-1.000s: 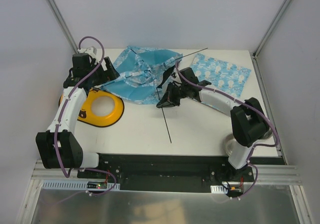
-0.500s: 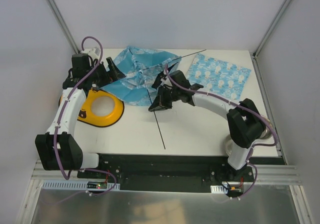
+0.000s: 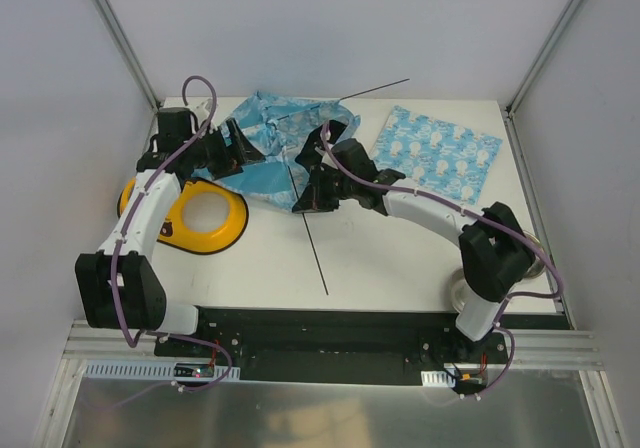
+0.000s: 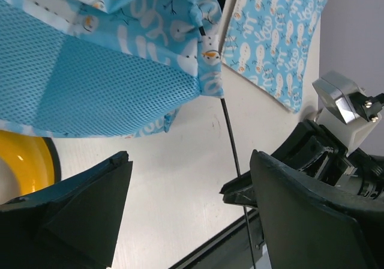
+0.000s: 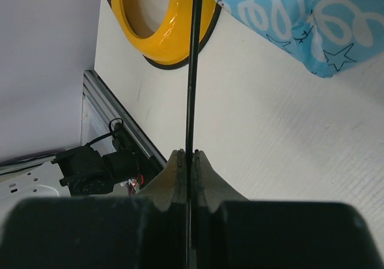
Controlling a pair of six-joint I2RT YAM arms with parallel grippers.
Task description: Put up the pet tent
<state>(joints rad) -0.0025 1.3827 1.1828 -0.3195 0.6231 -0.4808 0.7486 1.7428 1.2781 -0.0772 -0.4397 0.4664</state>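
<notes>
The pet tent (image 3: 272, 146) lies crumpled at the back of the table, light blue with white print and mesh; it also shows in the left wrist view (image 4: 114, 71) and the right wrist view (image 5: 300, 17). A thin black pole (image 3: 316, 248) runs from the table front into the tent and another sticks out behind it. My right gripper (image 3: 306, 201) is shut on the pole (image 5: 193, 71) at the tent's front edge, jaws pinched together (image 5: 188, 157). My left gripper (image 3: 243, 145) is open and empty at the tent's left side, fingers wide apart (image 4: 189, 179).
A yellow double bowl (image 3: 190, 218) sits at the left, just in front of the tent. A flat square mat (image 3: 437, 156) of the same blue print lies at the back right. A round metal object (image 3: 462, 290) stands by the right arm's base.
My right gripper has moved left with the pole. My left gripper has moved right, onto the tent's left side. The tent has bunched up.
</notes>
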